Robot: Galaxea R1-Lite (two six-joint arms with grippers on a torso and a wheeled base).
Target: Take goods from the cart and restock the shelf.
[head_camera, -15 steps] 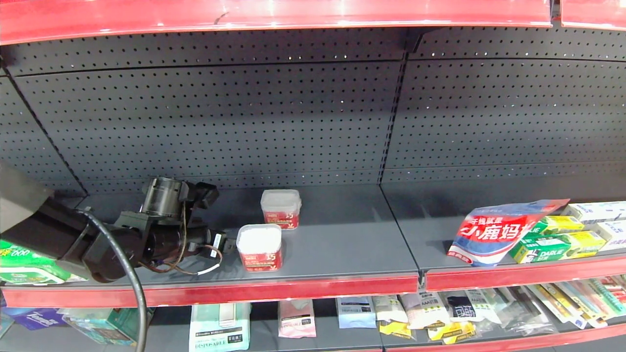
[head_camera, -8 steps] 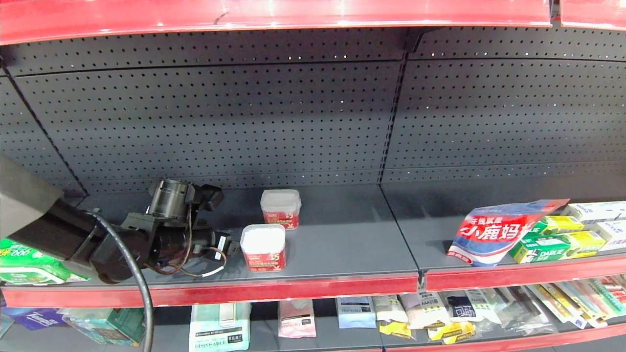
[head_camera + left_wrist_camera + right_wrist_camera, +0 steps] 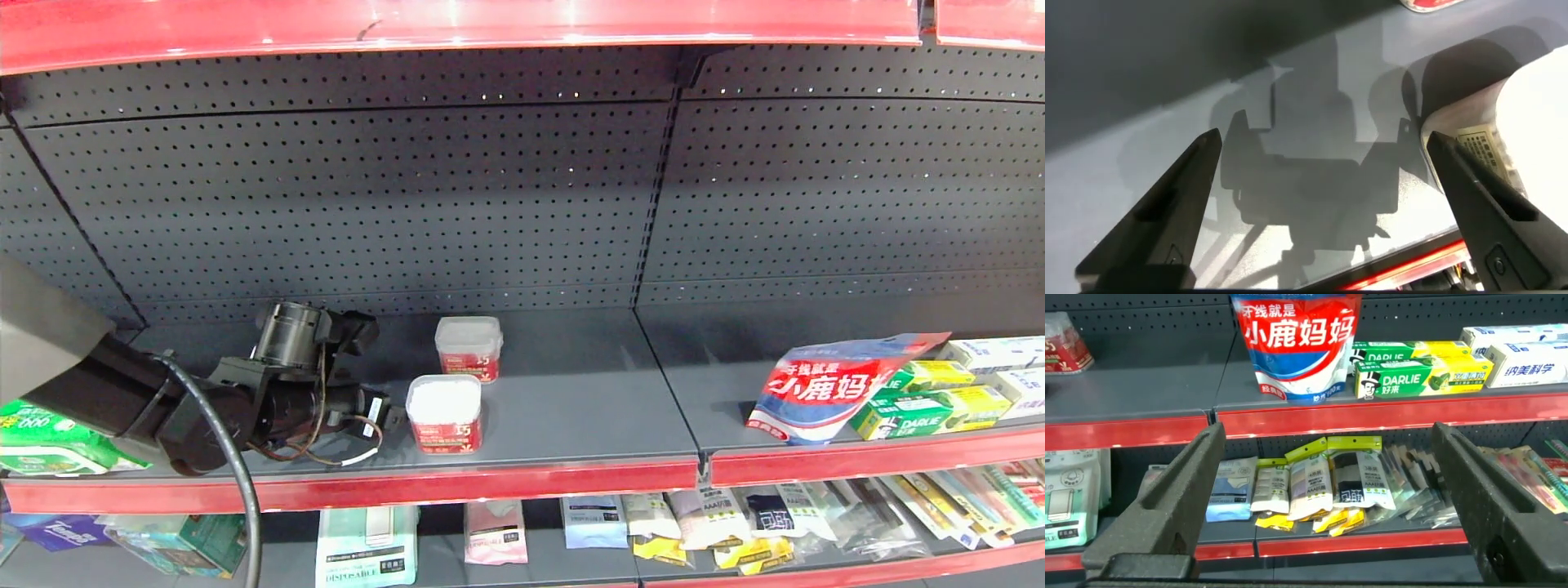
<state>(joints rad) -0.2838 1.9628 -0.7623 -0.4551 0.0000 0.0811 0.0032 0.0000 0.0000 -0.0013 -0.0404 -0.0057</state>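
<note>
Left hand (image 3: 1323,140) beside front tub (image 3: 445,412)

— Light falls from overhead; glare streaks the glossy red upper shelf edge (image 3: 457,24).
— And the dark grey perforated back panel (image 3: 367,188) looks dim. Shelf lines bow toward the head view's sides.

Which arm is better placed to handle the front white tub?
Left, probably: the left gripper sits open on the shelf right beside the tub; the right gripper hangs off the shelf, farther back.
</note>
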